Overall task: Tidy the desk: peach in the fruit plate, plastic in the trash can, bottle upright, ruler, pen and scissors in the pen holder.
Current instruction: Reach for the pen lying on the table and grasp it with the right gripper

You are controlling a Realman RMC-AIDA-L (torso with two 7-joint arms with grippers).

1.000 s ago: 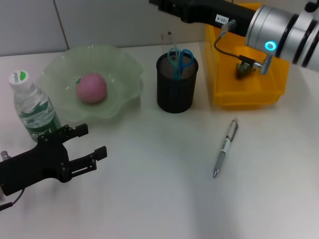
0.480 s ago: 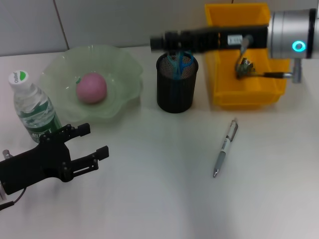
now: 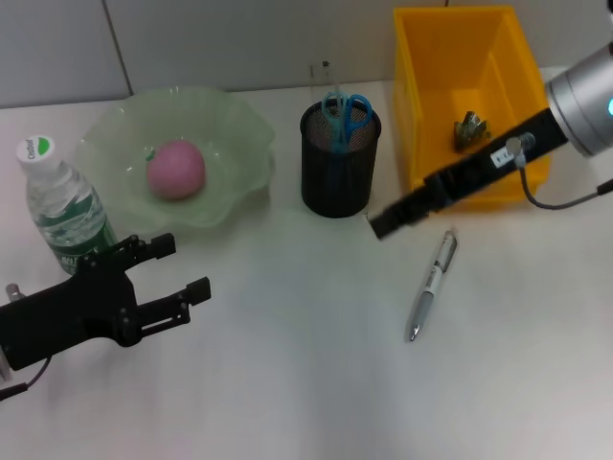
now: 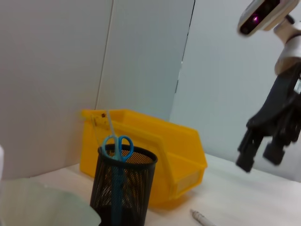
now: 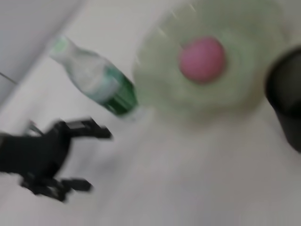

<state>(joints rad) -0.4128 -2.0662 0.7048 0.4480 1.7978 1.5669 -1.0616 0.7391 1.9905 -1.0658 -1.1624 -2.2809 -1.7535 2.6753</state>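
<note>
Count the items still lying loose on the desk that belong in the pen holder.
1: the pen lies on the desk in front of the yellow bin, just in front of the right gripper. The scissors already stand in the pen holder.

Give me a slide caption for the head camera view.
Right gripper above pen beside pen holder; left gripper open.

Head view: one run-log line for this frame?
right gripper: above table near black mesh pen holder | silver pen: on table | left gripper: open, beside upright plastic bottle

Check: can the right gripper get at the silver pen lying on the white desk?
Probably yes. The right gripper hangs just beside the silver pen, with bare desk around it and nothing between.
</note>
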